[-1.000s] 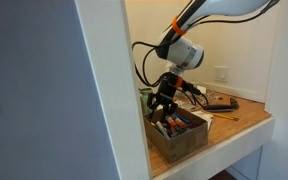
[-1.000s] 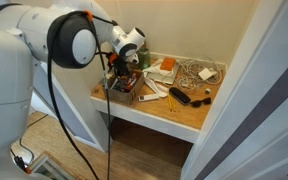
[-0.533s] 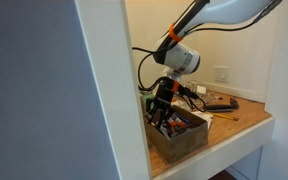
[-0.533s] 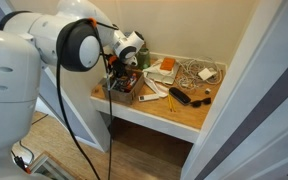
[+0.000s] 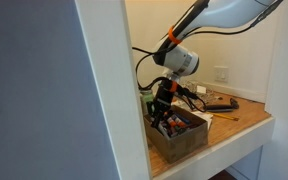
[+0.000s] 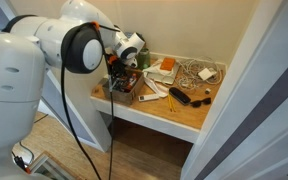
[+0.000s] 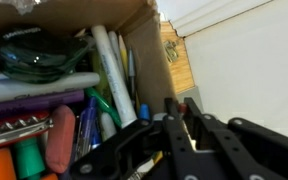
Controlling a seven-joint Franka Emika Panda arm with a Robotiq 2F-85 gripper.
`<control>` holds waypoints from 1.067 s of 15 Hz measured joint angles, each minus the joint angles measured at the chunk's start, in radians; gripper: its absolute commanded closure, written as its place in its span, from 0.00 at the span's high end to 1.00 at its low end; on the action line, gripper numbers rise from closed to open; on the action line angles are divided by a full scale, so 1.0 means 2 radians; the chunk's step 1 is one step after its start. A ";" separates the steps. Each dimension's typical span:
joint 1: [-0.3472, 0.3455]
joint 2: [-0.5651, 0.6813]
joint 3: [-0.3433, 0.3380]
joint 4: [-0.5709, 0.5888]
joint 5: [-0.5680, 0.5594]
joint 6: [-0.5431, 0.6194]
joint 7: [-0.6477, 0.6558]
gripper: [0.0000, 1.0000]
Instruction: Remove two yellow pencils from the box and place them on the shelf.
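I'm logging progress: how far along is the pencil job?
Done: two thin yellow sticks seem to lie on the light wooden shelf beside the small brown cardboard box. In hand: the gripper is down in the box; its grasp is unclear. Left: no more pencils, it seems.

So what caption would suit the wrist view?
Claw at the wall of a brown box crammed with pens and markers, wooden shelf beyond.

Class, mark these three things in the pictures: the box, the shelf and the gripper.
the box (image 5: 187, 141): exterior view, on its brown front wall.
the shelf (image 5: 247, 116): exterior view, on the bare wooden top.
the gripper (image 7: 181, 108): wrist view, between its dark fingertips.
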 measured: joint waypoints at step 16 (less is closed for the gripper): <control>0.001 -0.065 -0.007 -0.029 -0.007 -0.041 0.033 0.03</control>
